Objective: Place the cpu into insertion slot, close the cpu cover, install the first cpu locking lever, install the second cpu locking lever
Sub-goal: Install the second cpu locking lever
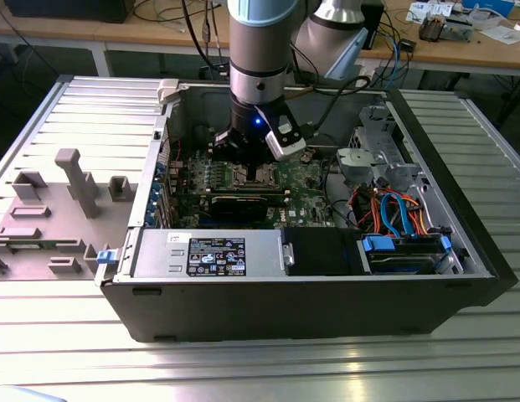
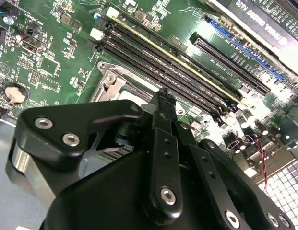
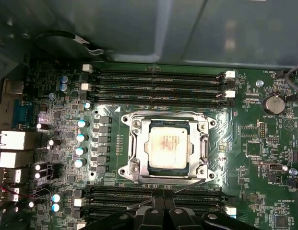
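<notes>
The cpu [image 3: 169, 143], a silver-grey square chip, lies flat in the insertion slot [image 3: 131, 168] on the green motherboard [image 1: 306, 180]. The cpu cover [image 3: 202, 143], a silvery windowed frame, lies closed around the chip; in the second wrist view a corner of the cpu cover [image 2: 110, 79] shows beside the fingertips. A thin wire lever [image 3: 192, 186] runs slanted along the socket side nearest my gripper [image 3: 163, 203]. The black fingers stand together, shut, just off that side, with their tips by the lever. In the exterior view my gripper [image 1: 243, 157] hangs low over the socket inside the case.
Long black memory slots [image 3: 158, 84] flank the socket on two sides. A long black card [image 1: 247, 201] lies in front of the socket, with the power supply [image 1: 209, 251] and the drive bay with blue cables [image 1: 402, 243] at the front. A grey fixture plate [image 1: 59, 209] sits on the exterior view's left.
</notes>
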Controlling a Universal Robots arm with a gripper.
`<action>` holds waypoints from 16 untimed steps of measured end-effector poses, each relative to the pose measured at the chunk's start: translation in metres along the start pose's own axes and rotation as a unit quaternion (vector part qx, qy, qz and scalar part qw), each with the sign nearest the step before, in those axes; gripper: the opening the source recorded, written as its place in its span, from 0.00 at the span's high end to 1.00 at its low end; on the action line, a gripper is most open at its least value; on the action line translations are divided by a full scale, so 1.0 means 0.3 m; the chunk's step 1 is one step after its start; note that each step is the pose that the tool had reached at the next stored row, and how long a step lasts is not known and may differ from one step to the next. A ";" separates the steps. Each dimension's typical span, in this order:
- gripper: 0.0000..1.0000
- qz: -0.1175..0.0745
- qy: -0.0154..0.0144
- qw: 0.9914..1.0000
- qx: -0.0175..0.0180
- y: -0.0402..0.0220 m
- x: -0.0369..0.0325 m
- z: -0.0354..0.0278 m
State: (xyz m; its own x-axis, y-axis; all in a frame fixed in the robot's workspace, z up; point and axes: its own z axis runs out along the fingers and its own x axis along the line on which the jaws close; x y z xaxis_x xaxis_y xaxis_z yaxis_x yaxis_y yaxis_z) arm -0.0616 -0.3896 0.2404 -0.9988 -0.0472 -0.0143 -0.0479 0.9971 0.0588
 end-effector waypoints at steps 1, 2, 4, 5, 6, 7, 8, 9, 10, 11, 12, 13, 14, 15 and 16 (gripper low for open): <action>0.89 0.000 0.000 1.000 0.000 -0.003 0.001 0.000; 0.89 0.000 0.000 1.000 -0.001 -0.004 0.001 0.000; 0.89 0.000 0.001 1.000 -0.004 -0.004 0.012 0.002; 0.89 0.000 0.001 1.000 -0.004 -0.004 0.015 0.003; 0.89 0.000 0.001 1.000 -0.004 -0.005 0.018 0.003; 0.89 0.000 0.001 1.000 -0.005 -0.008 0.019 0.005; 0.89 0.000 0.002 1.000 -0.005 -0.011 0.020 0.006; 0.89 -0.001 0.002 1.000 -0.005 -0.014 0.023 0.008; 0.89 -0.004 0.003 1.000 -0.006 -0.016 0.025 0.012; 0.89 -0.007 0.003 1.000 -0.007 -0.017 0.030 0.014; 0.89 -0.009 0.003 1.000 -0.008 -0.017 0.037 0.015; 0.89 -0.010 0.003 1.000 -0.008 -0.016 0.042 0.017; 0.89 -0.013 0.004 1.000 -0.009 -0.016 0.053 0.023; 0.89 -0.015 0.004 1.000 -0.010 -0.016 0.062 0.027; 0.89 -0.017 0.004 1.000 -0.010 -0.016 0.069 0.031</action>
State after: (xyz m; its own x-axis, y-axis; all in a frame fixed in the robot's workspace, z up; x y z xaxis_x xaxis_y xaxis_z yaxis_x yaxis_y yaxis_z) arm -0.0819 -0.3949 0.2305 -0.9966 -0.0813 -0.0088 -0.0818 0.9935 0.0789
